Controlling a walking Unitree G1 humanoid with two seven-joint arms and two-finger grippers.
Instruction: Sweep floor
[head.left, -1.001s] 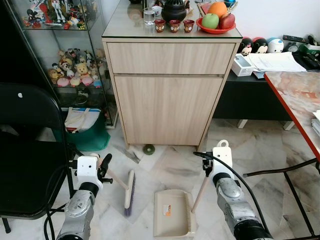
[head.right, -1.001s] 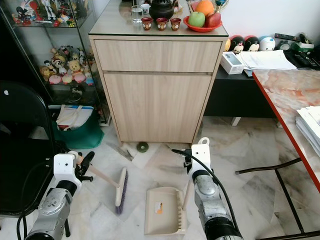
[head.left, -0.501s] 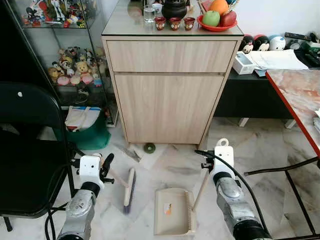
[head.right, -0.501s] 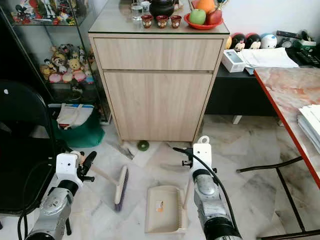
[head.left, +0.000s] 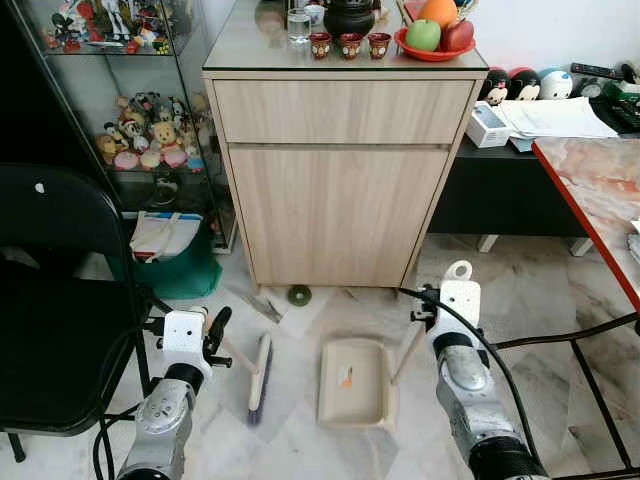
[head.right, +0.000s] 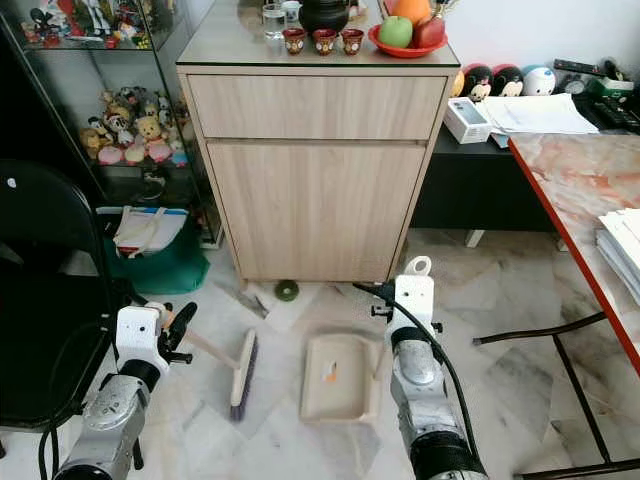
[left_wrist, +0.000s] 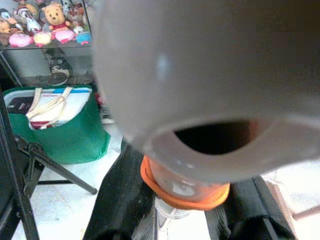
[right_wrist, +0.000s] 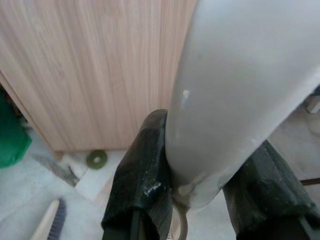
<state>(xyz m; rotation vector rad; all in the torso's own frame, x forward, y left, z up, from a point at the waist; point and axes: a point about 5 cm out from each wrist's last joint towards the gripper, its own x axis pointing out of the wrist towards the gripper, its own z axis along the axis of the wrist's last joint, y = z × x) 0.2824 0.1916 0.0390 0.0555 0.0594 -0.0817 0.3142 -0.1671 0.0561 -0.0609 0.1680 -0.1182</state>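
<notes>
The left hand (head.left: 214, 330) is clamped on the handle of the brush (head.left: 259, 377), whose bristled head rests on the marble floor (head.left: 300, 445). Just right of it lies the beige dustpan (head.left: 355, 383), its handle gripped by the right hand (head.left: 426, 310), before the wooden cabinet (head.left: 335, 190)

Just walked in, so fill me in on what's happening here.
The robot is sweeping the marble floor in front of a wooden cabinet. Its left gripper is shut on the handle of a hand broom, bristles on the floor. Its right gripper holds the handle of a beige dustpan, set beside the broom.
</notes>
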